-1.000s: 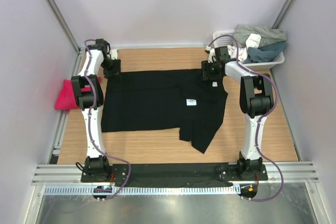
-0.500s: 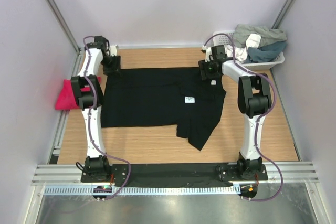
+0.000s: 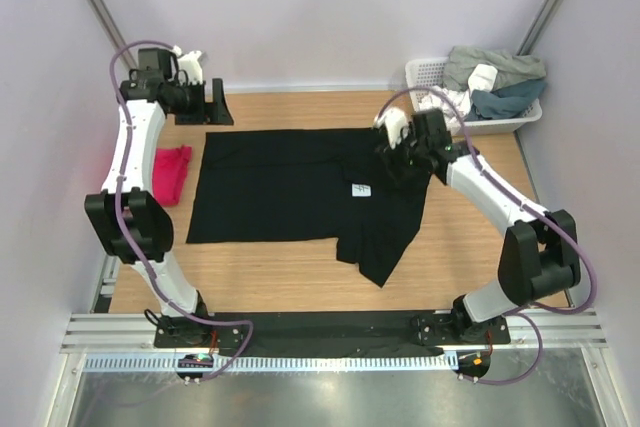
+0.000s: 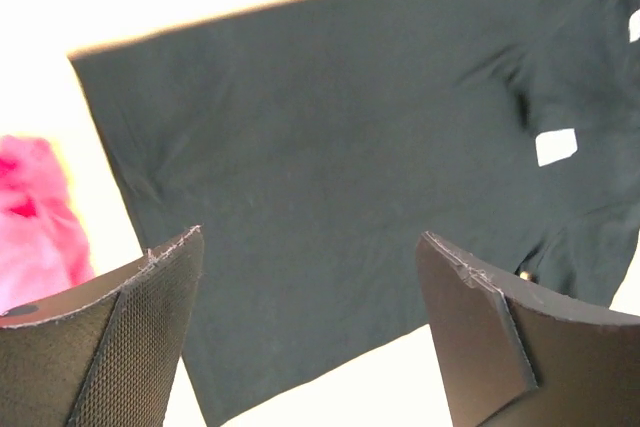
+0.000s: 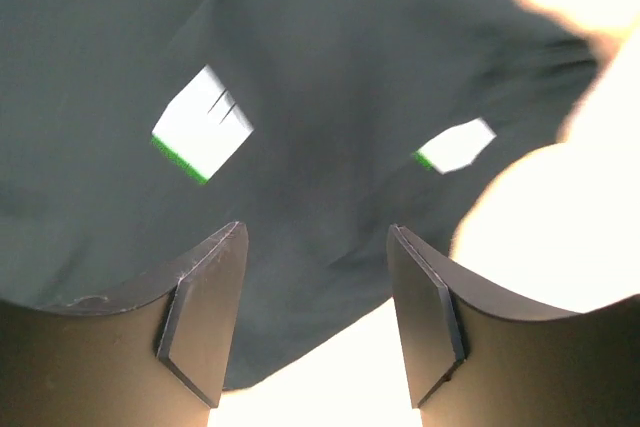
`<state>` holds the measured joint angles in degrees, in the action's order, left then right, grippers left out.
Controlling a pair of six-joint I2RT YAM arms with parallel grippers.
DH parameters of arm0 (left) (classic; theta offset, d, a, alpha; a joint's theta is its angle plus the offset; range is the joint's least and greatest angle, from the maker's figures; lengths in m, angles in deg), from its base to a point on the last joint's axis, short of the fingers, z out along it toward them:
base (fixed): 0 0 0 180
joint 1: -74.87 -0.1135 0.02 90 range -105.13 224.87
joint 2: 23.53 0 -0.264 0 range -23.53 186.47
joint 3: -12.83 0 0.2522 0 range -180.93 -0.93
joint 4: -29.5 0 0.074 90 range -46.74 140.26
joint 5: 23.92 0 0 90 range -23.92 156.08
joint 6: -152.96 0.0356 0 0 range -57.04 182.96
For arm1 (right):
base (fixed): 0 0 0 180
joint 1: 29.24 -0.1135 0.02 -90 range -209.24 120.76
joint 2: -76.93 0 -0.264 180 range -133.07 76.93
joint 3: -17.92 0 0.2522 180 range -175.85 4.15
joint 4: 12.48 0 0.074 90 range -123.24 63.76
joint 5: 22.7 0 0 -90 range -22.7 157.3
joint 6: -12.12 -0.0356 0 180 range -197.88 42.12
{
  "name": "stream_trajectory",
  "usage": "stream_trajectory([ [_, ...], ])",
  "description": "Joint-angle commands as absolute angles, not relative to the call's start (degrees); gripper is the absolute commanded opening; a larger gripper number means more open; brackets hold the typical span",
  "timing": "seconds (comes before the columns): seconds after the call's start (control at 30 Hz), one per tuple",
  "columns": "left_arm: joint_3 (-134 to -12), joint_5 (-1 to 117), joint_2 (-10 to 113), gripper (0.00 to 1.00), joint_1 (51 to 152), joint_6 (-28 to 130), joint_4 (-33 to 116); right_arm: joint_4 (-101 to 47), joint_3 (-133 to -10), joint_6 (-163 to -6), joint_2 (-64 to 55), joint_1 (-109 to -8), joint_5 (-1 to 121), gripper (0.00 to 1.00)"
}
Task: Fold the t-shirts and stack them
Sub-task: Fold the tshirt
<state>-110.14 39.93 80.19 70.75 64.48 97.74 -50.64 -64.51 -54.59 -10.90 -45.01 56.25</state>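
Tabletop (image 3: 300,282) holds black t-shirt (image 3: 290,187); left hand (image 4: 308,242), right hand (image 5: 315,232) seemingly empty.

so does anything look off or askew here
The black t-shirt lies skewed: its near right part juts out in a crooked flap past the straight hem. The pink t-shirt sits folded, to its left. Nothing looks damaged.

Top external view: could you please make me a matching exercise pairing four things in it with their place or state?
1 black t-shirt
2 pink t-shirt
3 basket
4 left gripper

A far right corner
B open, holding nothing
C spread across the middle of the table
D by the table's left edge

Pairs: 1-C, 2-D, 3-A, 4-B
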Motion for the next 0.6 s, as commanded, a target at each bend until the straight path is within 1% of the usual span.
stream_trajectory([
  [0.0, -103.25, 40.85, 82.55, 0.88, 70.91, 65.42, 92.93, -52.79, -54.23, -43.97, -6.68, -49.01, 53.42, 0.64],
  [0.03, -102.54, 41.29, 82.46, 0.88, 71.00, 65.08, 92.48, -52.26, -52.29, -40.56, -5.44, -51.71, 53.68, 0.64],
  [0.07, -101.32, 42.08, 82.38, 0.94, 71.26, 64.12, 92.30, -52.26, -48.88, -39.22, -3.95, -53.13, 53.94, 0.64],
  [0.13, -99.64, 44.01, 82.03, 1.00, 71.53, 60.97, 90.55, -52.08, -45.96, -36.84, 0.45, -57.08, 54.64, 0.64],
  [0.2, -95.96, 46.37, 80.89, 1.00, 71.70, 57.54, 87.66, -51.99, -41.83, -34.64, 3.26, -59.55, 55.00, 0.64],
  [0.23, -94.99, 46.83, 80.45, 1.00, 71.71, 56.91, 87.21, -51.99, -40.42, -33.94, 6.50, -61.57, 55.26, 0.64],
  [0.37, -93.75, 49.47, 77.91, 1.00, 72.15, 52.34, 87.65, -52.60, -34.00, -33.48, 13.98, -65.53, 57.54, 0.64],
  [0.43, -89.82, 49.64, 75.27, 1.00, 72.32, 50.93, 86.07, -53.83, -32.59, -34.19, 17.40, -67.38, 57.46, 0.64],
  [0.5, -88.13, 53.75, 73.68, 1.00, 72.23, 48.91, 85.71, -54.80, -31.80, -34.11, 19.09, -70.54, 57.72, 0.64],
  [0.57, -87.68, 51.50, 74.02, 0.99, 71.01, 49.60, 88.24, -55.51, -30.65, -33.23, 21.37, -72.73, 57.90, 0.64],
])
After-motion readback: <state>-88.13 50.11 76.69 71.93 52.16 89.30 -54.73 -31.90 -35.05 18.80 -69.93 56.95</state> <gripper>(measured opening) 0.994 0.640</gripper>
